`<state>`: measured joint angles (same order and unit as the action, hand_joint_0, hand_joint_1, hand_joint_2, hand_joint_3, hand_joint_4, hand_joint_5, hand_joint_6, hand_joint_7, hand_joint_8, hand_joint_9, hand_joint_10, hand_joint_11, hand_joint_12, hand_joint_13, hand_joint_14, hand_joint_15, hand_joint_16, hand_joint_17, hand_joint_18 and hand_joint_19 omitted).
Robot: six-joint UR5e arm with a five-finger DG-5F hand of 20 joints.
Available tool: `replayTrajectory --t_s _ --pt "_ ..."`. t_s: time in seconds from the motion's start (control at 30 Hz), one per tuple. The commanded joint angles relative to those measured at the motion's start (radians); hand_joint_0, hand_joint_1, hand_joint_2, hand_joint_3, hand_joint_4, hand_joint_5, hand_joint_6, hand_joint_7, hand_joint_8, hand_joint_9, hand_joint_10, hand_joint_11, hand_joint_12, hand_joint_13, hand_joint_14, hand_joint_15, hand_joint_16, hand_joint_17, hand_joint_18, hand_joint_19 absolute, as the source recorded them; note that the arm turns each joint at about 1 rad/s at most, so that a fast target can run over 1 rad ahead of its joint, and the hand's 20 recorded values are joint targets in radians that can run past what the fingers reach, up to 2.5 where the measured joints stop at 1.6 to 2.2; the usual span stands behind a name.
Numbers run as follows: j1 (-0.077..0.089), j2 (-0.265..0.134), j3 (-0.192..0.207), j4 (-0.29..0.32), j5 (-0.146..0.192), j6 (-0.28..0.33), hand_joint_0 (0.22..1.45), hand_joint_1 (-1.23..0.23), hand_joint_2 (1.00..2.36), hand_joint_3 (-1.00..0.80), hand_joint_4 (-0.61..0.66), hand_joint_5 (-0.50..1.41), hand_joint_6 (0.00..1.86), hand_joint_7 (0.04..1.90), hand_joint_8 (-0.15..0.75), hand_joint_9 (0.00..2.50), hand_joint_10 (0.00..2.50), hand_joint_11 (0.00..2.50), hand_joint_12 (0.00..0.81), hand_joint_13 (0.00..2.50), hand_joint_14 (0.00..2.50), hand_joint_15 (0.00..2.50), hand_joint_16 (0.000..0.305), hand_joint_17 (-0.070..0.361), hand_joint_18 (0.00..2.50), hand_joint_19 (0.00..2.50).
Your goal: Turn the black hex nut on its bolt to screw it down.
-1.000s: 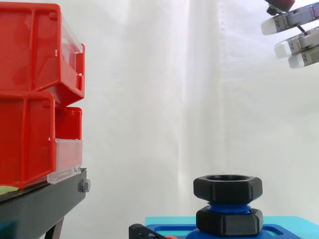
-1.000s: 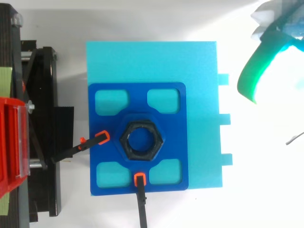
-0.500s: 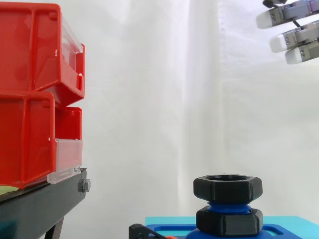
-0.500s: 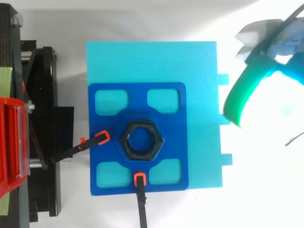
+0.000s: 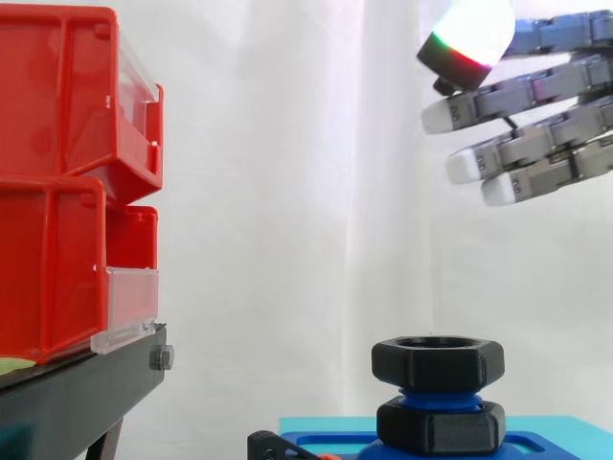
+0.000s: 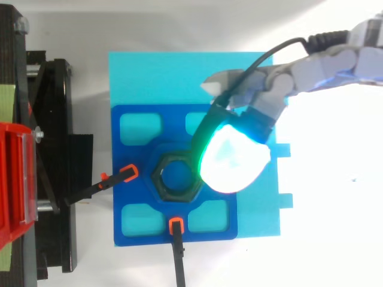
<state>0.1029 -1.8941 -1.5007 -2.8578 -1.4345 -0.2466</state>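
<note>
A black hex nut (image 5: 438,361) sits high on a blue threaded bolt, above a second black nut (image 5: 440,425) at the bolt's foot. From above, the top nut (image 6: 170,182) lies at the middle of a dark blue fixture plate (image 6: 137,157) on a cyan block (image 6: 179,75). My hand (image 5: 536,101) hangs open well above and to the right of the nut, fingers stretched out to the left, holding nothing. In the top view the hand (image 6: 311,69) reaches in from the right, and its glowing pad (image 6: 233,158) covers the nut's right edge.
Stacked red bins (image 5: 67,182) stand on a black stand (image 5: 77,393) at the left. Two orange-tipped black clamps (image 6: 128,173) (image 6: 175,226) hold the blue plate at its left and front sides.
The hand has moved left and down from the upper right corner, so that it now hangs over the right part of the fixture, nearer the nut. The nut has not moved.
</note>
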Motion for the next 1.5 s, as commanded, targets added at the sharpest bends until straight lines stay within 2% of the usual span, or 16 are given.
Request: replayTrajectory --t_s 0.0,0.13,0.23,0.3,0.47,0.5,0.53,0.63,0.67,0.73,0.9,1.03,1.13,1.17,1.33,1.47 --pt "0.001 -0.01 0.0 0.02 0.003 -0.022 0.5 -0.41 1.0 -0.5 0.14 -0.22 0.5 0.72 0.212 0.22 0.0 0.0 0.368 0.33 0.0 0.0 0.062 0.14 0.32 0.07" --pt "0.003 -0.011 0.002 0.031 0.006 -0.054 0.5 -0.42 1.0 -0.5 0.14 -0.22 0.5 0.73 0.213 0.22 0.0 0.0 0.371 0.32 0.0 0.0 0.062 0.139 0.31 0.07" --pt "0.006 -0.011 0.0 0.032 0.008 -0.1 0.5 -0.43 1.0 -0.5 0.15 -0.22 0.5 0.74 0.217 0.23 0.0 0.0 0.374 0.31 0.0 0.0 0.061 0.138 0.3 0.06" --pt "0.009 -0.033 0.005 0.035 0.008 -0.143 0.5 -0.43 1.0 -0.5 0.15 -0.21 0.5 0.74 0.219 0.24 0.0 0.0 0.375 0.3 0.0 0.0 0.061 0.137 0.29 0.06" --pt "0.006 -0.066 0.025 0.032 0.003 -0.177 0.5 -0.44 1.0 -0.5 0.17 -0.2 0.5 0.84 0.221 0.24 0.0 0.0 0.376 0.29 0.0 0.0 0.062 0.139 0.28 0.07" --pt "0.005 -0.094 0.054 0.035 -0.009 -0.194 0.5 -0.44 1.0 -0.5 0.17 -0.2 0.5 0.85 0.221 0.24 0.0 0.0 0.376 0.29 0.0 0.0 0.062 0.139 0.28 0.07" --pt "0.005 -0.1 0.069 0.034 -0.017 -0.206 0.5 -0.44 1.0 -0.5 0.18 -0.19 0.5 0.86 0.221 0.24 0.0 0.0 0.376 0.29 0.0 0.0 0.061 0.138 0.28 0.07" --pt "0.005 -0.109 0.088 0.037 -0.021 -0.27 0.5 -0.43 1.0 -0.5 0.18 -0.19 0.5 0.87 0.222 0.24 0.0 0.0 0.376 0.29 0.0 0.0 0.061 0.138 0.28 0.07" --pt "0.006 -0.117 0.088 0.038 -0.023 -0.323 0.5 -0.43 1.0 -0.5 0.18 -0.19 0.5 0.88 0.223 0.23 0.0 0.0 0.376 0.29 0.0 0.0 0.061 0.138 0.28 0.07" --pt "0.009 -0.126 0.089 0.048 -0.021 -0.367 0.5 -0.44 1.0 -0.5 0.18 -0.19 0.5 0.89 0.224 0.23 0.0 0.0 0.376 0.29 0.0 0.0 0.062 0.139 0.28 0.07" --pt "0.011 -0.128 0.088 0.083 -0.023 -0.422 0.5 -0.43 1.0 -0.5 0.2 -0.18 0.5 0.95 0.225 0.24 0.0 0.0 0.376 0.29 0.0 0.0 0.061 0.138 0.28 0.06" --pt "0.012 -0.137 0.089 0.094 -0.024 -0.499 0.5 -0.43 1.0 -0.5 0.2 -0.17 0.5 1.01 0.227 0.24 0.0 0.0 0.375 0.3 0.0 0.0 0.061 0.137 0.29 0.08" --pt "0.014 -0.158 0.114 0.089 -0.03 -0.54 0.5 -0.43 1.0 -0.5 0.2 -0.17 0.5 1.0 0.227 0.24 0.0 0.0 0.374 0.3 0.0 0.0 0.061 0.138 0.3 0.07" --pt "0.014 -0.175 0.139 0.086 -0.037 -0.55 0.5 -0.43 1.0 -0.5 0.2 -0.17 0.5 1.0 0.227 0.24 0.0 0.0 0.374 0.3 0.0 0.0 0.061 0.138 0.3 0.08" --pt "0.011 -0.211 0.206 0.043 -0.049 -0.568 0.5 -0.42 1.0 -0.5 0.2 -0.17 0.5 1.0 0.227 0.24 0.0 0.0 0.375 0.31 0.0 0.0 0.061 0.138 0.3 0.08" --pt "0.017 -0.211 0.206 0.06 -0.047 -0.6 0.5 -0.42 1.0 -0.5 0.2 -0.17 0.5 0.99 0.226 0.24 0.0 0.0 0.375 0.31 0.0 0.0 0.061 0.138 0.31 0.08"
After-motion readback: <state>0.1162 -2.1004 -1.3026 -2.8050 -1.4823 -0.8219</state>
